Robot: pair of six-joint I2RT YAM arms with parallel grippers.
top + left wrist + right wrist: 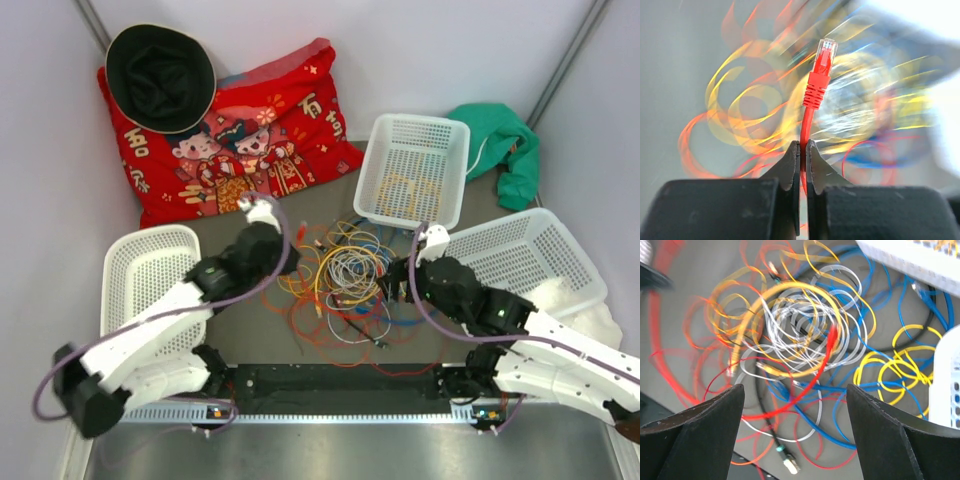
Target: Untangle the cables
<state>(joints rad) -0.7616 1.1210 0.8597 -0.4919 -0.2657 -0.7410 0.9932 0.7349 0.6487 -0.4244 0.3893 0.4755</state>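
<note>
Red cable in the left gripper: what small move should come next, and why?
Probably lift the left gripper slowly to draw the red cable out of the pile: it is shut on that cable near the plug, and the pile looks tangled.

Bright, even light, soft shadows. Left wrist view: tangled coloured thin cables smear behind one sharp red plug-tipped cable; right wrist view blurs at left.
</note>
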